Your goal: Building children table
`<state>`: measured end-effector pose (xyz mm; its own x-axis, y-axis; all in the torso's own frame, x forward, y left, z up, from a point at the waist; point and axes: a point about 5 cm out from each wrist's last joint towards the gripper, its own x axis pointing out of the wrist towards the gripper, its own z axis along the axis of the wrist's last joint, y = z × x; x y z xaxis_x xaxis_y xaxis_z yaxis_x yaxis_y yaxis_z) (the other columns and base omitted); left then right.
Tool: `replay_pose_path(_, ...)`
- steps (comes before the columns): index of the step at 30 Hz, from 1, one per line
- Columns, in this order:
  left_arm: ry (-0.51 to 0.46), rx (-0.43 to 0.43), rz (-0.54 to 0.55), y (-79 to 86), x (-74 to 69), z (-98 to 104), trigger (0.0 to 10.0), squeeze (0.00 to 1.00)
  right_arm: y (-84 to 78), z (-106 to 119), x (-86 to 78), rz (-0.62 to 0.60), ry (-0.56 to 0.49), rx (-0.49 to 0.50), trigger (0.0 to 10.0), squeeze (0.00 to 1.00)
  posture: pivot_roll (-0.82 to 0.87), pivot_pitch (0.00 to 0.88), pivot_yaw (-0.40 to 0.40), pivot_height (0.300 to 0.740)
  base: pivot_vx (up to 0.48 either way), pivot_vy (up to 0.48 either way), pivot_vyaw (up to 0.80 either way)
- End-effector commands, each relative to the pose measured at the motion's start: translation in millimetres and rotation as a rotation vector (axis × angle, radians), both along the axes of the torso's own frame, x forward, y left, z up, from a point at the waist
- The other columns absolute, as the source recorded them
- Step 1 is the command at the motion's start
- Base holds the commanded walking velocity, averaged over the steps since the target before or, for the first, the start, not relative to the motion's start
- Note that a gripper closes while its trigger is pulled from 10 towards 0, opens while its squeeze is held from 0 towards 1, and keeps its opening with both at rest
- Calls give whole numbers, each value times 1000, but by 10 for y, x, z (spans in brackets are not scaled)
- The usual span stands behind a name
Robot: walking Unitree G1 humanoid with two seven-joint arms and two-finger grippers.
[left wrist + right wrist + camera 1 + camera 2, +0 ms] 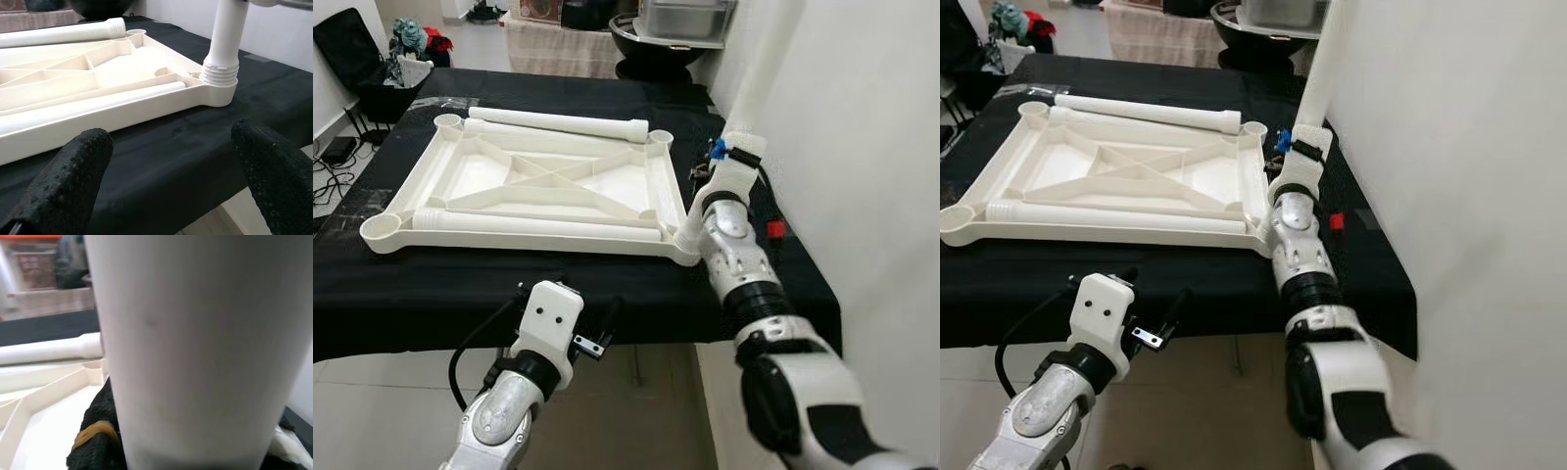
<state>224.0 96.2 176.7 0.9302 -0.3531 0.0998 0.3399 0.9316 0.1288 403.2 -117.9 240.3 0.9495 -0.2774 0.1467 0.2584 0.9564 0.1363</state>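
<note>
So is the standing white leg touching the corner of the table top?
Touching. In the left wrist view the upright leg sits with its threaded end in the corner socket of the upside-down table top.

You have one cream tabletop (524, 181), upside down and flat on the black bench (607, 284). One white leg (759, 78) stands upright in its near right corner socket. Two loose legs (558, 123) (533, 226) lie flat along its far and near edges.

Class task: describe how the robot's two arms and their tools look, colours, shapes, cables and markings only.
Both arms are silver with black joints. The left arm carries a white boxy wrist block and a black cable. The left tool has black, dimpled fingers. The right arm bears blue and red tags.
</note>
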Motion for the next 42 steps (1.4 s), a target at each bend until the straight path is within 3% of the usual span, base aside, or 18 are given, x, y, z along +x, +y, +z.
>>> replay_pose_path(1, 9, -9, -12, -38, -9, -28, 10000, 0, -42, -239, -28, -41, 106, 17, 0, 0, 93, 143, -93, 740, 0, 0, 0)
replay_pose_path(2, 9, -9, -12, -38, -8, -27, 10000, 0, -11, -243, -35, -39, 112, 24, 7020, 0, 94, 144, -93, 740, 0, 0, 0)
replay_pose_path(3, 10, -8, -11, -30, -9, -29, 10000, 0, 50, -222, -37, -17, 99, 19, 10000, 0, 92, 146, -92, 740, 0, 0, 0)
replay_pose_path(6, 11, -8, -9, -22, -8, -31, 10000, 0, 117, -203, -37, 20, 84, 23, 10000, 0, 90, 147, -90, 740, 0, 0, 0)
replay_pose_path(7, 11, -5, -8, -17, -6, -33, 10000, 0, 158, -188, -46, 36, 73, 19, 10000, 1000, 91, 145, -92, 740, 0, 0, 0)
replay_pose_path(13, 11, -7, -3, -10, 3, -36, 10000, 0, 218, -192, -122, 80, 53, 10, 10000, 1000, 85, 145, -90, 740, 0, 0, 0)
replay_pose_path(14, 12, -8, -3, -11, 5, -38, 10000, 0, 223, -198, -138, 90, 52, 13, 10000, 0, 86, 145, -91, 740, 0, 0, 0)
replay_pose_path(27, 10, -7, -2, -8, 16, -39, 10000, 0, 99, -145, -114, 274, -63, 82, 10000, 0, 88, 146, -89, 740, 0, 0, 0)
replay_pose_path(29, 9, -6, -3, -11, 17, -38, 10000, 0, 89, -27, -65, 473, -117, 119, 10000, 0, 88, 148, -90, 740, 0, 0, 0)
replay_pose_path(30, 9, -6, -3, -11, 17, -38, 10000, 0, 89, -27, -65, 473, -117, 119, 10000, 0, 88, 148, -90, 740, 0, 0, 0)
replay_pose_path(33, 8, -5, -3, -13, 18, -40, 10000, 0, 63, 54, -30, 723, -127, 114, 10000, 0, 92, 144, -90, 740, 0, 0, 0)
replay_pose_path(36, 7, -5, -3, -12, 18, -39, 10000, 0, 54, 67, -32, 855, -118, 105, 10000, 0, 92, 144, -90, 740, 0, 0, 0)
replay_pose_path(40, 8, -4, -3, -12, 15, -44, 10000, 0, 43, 57, -34, 934, -107, 95, 10000, 0, 97, 131, -89, 740, 0, 0, 0)
replay_pose_path(42, 7, -4, -4, -13, 15, -46, 10000, 0, 78, 33, -70, 1090, -89, 62, 10000, 0, 97, 123, -89, 740, 0, 0, 0)
